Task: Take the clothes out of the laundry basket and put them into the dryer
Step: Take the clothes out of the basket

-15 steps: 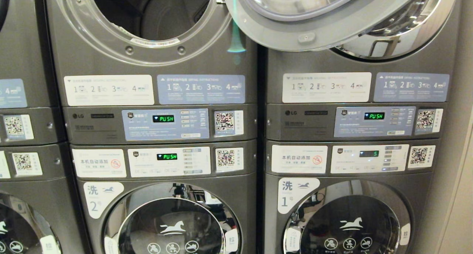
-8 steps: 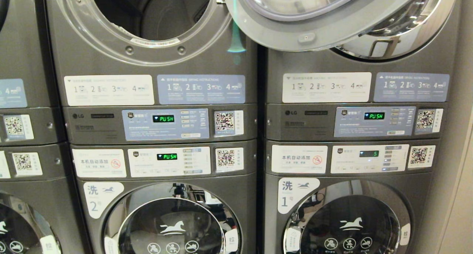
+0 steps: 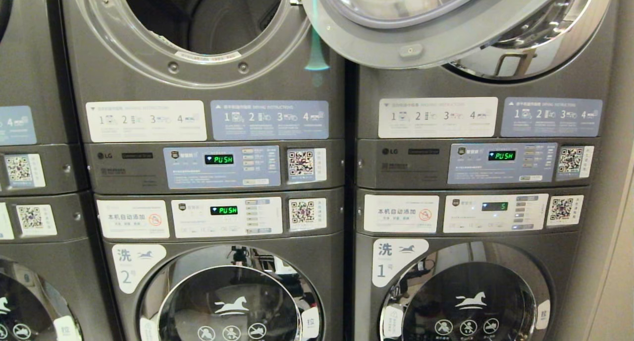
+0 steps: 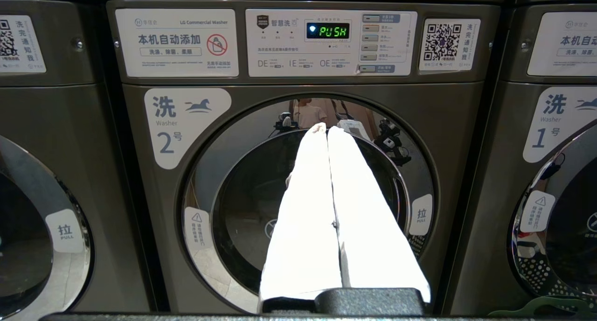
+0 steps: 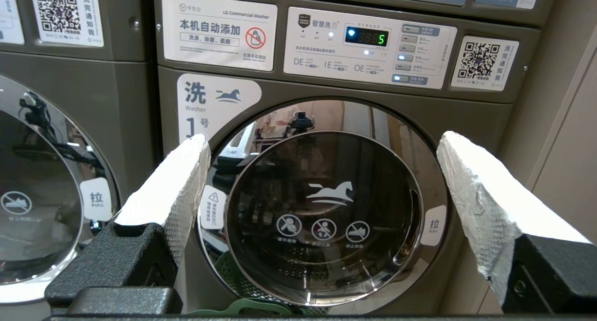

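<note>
With the open dryer drum high above, the wide-open right gripper and pinched-shut, empty left gripper should first reach down to the green laundry basket below them.

The stacked machines were dark grey metal with chrome door rings. Their labels were white or pale blue, the displays glowed green, and QR stickers were black on white. White padding covered the left gripper and right gripper, on black mounts. A green basket edge showed.
</note>
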{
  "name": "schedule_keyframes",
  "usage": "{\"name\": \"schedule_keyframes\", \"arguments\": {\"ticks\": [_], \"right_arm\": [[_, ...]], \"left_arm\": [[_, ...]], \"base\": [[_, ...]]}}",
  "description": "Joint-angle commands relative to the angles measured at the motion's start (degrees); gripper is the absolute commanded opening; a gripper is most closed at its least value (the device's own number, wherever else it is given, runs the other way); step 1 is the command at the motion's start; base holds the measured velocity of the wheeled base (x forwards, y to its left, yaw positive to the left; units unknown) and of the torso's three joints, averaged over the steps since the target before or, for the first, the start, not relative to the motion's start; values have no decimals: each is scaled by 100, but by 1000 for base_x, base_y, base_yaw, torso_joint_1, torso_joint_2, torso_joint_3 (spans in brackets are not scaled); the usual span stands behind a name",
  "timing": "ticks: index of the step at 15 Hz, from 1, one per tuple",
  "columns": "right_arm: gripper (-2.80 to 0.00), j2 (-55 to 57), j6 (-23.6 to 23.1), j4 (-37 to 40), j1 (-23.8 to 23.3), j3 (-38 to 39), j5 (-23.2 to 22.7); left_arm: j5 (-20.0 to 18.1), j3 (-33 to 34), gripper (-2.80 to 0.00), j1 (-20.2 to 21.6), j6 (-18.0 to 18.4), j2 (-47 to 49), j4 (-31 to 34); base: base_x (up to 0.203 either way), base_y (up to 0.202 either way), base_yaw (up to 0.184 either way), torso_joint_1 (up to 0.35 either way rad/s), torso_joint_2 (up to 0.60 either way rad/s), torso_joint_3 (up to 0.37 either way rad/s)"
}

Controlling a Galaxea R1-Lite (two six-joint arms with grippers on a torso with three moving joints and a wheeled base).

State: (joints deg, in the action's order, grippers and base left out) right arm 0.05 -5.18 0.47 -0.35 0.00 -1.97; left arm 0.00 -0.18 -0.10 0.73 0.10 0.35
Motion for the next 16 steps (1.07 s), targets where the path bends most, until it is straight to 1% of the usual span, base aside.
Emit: {"name": "schedule_keyframes", "arguments": {"ticks": [1,16], "right_arm": [[0,4,0,-3,0,-8,-5],[0,4,17,-7,0,0,-5]], "left_arm": [[0,1,-280,1,-3,-10,0],[9,9,-280,1,-66,-10,-37]], "base": [[0,0,0,0,0,0],[0,0,0,0,0,0]]}}
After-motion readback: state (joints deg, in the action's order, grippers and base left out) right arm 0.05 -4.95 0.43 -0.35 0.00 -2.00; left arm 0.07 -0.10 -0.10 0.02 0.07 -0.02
